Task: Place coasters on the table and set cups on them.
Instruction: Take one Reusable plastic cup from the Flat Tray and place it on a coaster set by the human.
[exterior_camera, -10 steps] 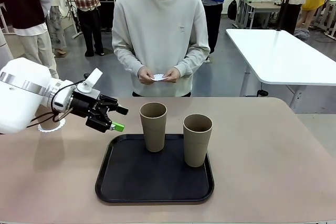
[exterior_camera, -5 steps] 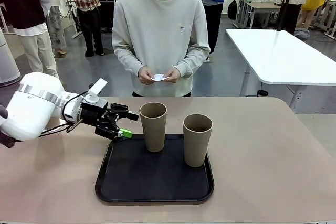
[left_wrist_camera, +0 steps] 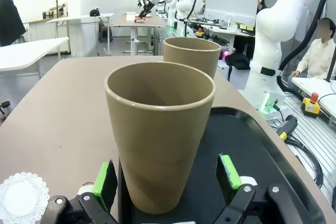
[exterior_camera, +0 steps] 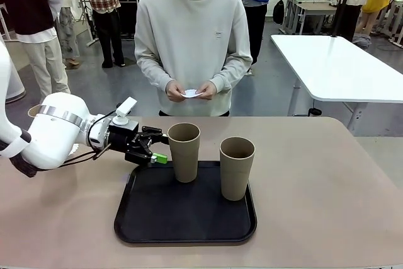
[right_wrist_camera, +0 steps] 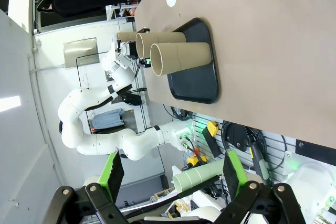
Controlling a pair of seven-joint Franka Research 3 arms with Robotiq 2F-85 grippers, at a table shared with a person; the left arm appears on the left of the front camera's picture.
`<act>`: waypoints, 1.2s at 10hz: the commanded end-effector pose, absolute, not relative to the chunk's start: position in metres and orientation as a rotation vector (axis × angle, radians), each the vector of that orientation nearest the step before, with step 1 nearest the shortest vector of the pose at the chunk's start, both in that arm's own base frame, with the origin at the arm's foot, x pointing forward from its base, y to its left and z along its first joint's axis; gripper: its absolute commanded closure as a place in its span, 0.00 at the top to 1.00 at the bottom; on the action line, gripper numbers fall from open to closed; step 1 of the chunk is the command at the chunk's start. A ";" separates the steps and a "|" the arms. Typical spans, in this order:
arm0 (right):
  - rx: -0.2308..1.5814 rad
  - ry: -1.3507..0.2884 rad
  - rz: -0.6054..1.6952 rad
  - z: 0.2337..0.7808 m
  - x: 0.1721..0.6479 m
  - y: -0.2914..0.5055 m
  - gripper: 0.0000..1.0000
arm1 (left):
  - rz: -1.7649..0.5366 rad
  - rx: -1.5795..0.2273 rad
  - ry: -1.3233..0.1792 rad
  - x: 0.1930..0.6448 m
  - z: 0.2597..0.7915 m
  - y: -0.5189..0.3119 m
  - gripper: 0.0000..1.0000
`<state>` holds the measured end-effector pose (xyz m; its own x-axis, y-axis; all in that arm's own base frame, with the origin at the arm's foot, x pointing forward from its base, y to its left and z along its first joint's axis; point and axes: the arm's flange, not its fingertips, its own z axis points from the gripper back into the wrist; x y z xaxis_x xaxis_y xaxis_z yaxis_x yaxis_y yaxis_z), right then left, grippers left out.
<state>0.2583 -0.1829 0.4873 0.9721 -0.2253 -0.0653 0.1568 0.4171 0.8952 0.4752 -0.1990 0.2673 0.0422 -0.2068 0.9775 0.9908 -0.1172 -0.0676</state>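
Straddling the nearer cup point(left_wrist_camera: 160, 129), the left gripper point(left_wrist_camera: 167, 178) gapes wide, holding nothing (its wrist view catches a coaster point(left_wrist_camera: 22, 196)).

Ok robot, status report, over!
Left gripper open, at left cup on tray. Right gripper open, empty. Two coasters lie on table. Nothing blocking.

Lighting is bright and even, from overhead. The tray point(exterior_camera: 157, 218) casts a thin, soft shadow on the bench point(exterior_camera: 315, 181). The front view is sharp. Both wrist views bend straight lines at the edges; far backgrounds look soft.
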 end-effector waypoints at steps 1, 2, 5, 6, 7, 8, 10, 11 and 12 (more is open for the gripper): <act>1.134 -0.085 -0.224 0.487 0.260 -0.183 1.00 | -1.347 -1.152 -1.003 0.479 0.262 -0.206 1.00; 1.134 -0.085 -0.224 0.487 0.260 -0.183 1.00 | -1.349 -1.159 -0.999 0.481 0.259 -0.207 1.00; 1.134 -0.085 -0.224 0.487 0.260 -0.183 1.00 | -1.387 -1.157 -0.977 0.483 0.248 -0.217 1.00; 1.134 -0.085 -0.224 0.487 0.260 -0.183 1.00 | -1.394 -1.154 -0.974 0.484 0.246 -0.221 1.00; 1.134 -0.085 -0.224 0.487 0.260 -0.183 1.00 | -1.403 -1.158 -0.968 0.485 0.244 -0.225 1.00; 1.134 -0.085 -0.224 0.487 0.260 -0.183 1.00 | -1.413 -1.159 -0.962 0.488 0.242 -0.231 1.00; 1.134 -0.085 -0.224 0.487 0.260 -0.183 1.00 | -1.427 -1.168 -0.953 0.492 0.240 -0.241 1.00; 1.134 -0.085 -0.224 0.487 0.260 -0.183 1.00 | -1.437 -1.178 -0.940 0.491 0.238 -0.247 1.00; 1.134 -0.085 -0.224 0.487 0.260 -0.183 1.00 | -1.454 -1.187 -0.934 0.489 0.235 -0.254 1.00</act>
<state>0.2583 -0.1829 0.4873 0.9721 -0.2253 -0.0653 0.1568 0.4171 0.8952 0.4877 -0.2461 0.2417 0.0202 -0.2151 0.9764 0.9819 -0.1799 -0.0599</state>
